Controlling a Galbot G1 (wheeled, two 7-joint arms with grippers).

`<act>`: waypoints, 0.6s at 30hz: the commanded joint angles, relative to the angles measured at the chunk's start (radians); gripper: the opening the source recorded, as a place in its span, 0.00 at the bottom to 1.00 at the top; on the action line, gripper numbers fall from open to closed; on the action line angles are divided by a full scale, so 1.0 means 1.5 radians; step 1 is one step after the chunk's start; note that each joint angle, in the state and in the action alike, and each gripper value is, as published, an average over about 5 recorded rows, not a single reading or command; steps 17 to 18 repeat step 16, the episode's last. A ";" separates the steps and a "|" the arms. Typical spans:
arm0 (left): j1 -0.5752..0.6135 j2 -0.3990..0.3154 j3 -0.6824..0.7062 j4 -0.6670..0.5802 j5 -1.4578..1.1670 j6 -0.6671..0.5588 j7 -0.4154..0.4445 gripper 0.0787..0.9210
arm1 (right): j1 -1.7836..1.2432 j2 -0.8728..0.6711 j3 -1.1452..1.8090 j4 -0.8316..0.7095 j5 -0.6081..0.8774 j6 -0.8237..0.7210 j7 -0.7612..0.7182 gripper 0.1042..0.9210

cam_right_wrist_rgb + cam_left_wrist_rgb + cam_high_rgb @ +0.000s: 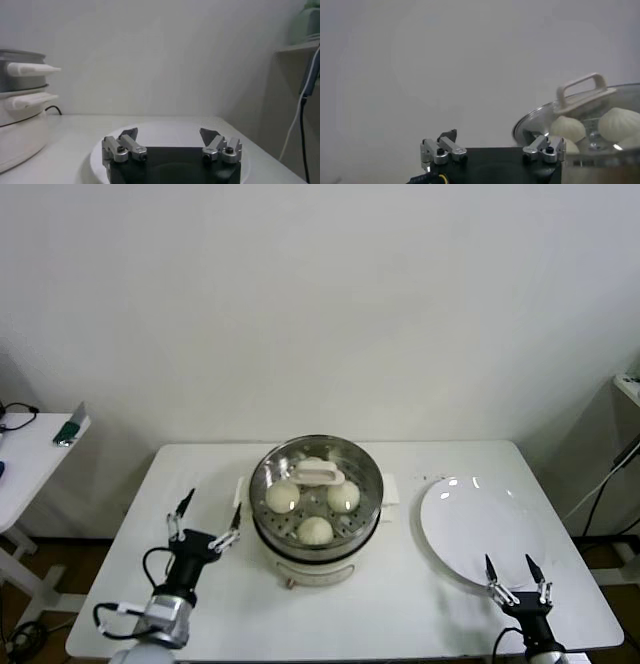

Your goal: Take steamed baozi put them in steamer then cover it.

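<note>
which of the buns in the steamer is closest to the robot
The front bun, sitting at the near edge of the steamer under the glass lid. The other buns lie farther back, left, right and behind the lid's handle.

Head cam high, looking down on desk (400, 604); wrist cams low, near, level; all share steamer (316, 509).

Left gripper (208, 519), right gripper (515, 575): jaws apart.

Likely a lab or test room, bare white wall (320, 304), plain white bench (200, 474), side desk (25, 454), loose cables (610, 484)
</note>
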 commanded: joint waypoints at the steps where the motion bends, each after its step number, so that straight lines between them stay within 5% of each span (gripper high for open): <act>1: 0.070 0.029 -0.099 0.133 -0.251 -0.170 0.021 0.88 | 0.008 0.001 -0.011 -0.009 -0.006 0.008 -0.003 0.88; 18: 0.042 0.010 -0.054 0.211 -0.253 -0.215 0.038 0.88 | 0.004 -0.007 -0.011 -0.007 0.011 0.005 -0.004 0.88</act>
